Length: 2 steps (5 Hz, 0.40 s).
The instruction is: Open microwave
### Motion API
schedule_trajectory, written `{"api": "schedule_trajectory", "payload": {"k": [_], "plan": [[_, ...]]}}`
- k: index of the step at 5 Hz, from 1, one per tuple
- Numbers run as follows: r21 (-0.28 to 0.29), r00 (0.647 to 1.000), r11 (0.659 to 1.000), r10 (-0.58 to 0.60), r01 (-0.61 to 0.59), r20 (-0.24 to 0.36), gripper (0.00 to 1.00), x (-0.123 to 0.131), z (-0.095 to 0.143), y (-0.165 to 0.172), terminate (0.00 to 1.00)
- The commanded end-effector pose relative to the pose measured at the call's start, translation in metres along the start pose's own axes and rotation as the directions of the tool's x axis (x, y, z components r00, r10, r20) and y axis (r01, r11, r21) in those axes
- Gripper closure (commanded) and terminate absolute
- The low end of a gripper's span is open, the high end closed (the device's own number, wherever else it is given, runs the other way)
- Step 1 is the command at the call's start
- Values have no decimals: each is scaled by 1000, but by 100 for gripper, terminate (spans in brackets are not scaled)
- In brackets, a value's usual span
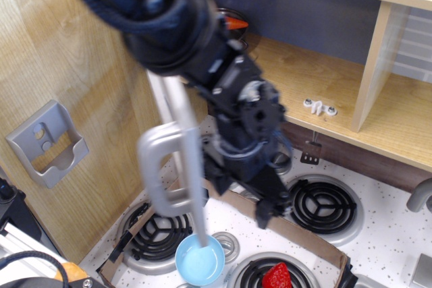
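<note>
The microwave (177,160) door stands swung wide out from the cabinet, seen edge-on at the centre-left, its handle (160,170) facing left. My arm (223,92) reaches down just right of that door, and my jaws (264,202) hang low, over the burners (322,204). Below the door's bottom edge sits a bowl (200,260), with a strawberry (277,276) to its right. A cardboard strip (297,231) runs between them and the rear burners. A bracket (47,143) hangs on the left wall. A carrot (236,23) lies inside the cavity, behind my arm.
</note>
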State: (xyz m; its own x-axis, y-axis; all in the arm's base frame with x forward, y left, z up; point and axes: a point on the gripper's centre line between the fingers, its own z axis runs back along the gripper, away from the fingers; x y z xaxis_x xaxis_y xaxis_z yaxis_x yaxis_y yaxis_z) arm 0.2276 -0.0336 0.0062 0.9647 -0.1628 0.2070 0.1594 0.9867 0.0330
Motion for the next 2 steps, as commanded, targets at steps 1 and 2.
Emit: {"api": "schedule_trajectory", "payload": {"k": [1, 2], "plan": [[66, 996, 996, 50, -55, 74, 0, -34, 12, 9, 0], [57, 993, 993, 96, -100, 74, 0, -48, 13, 23, 100]]}}
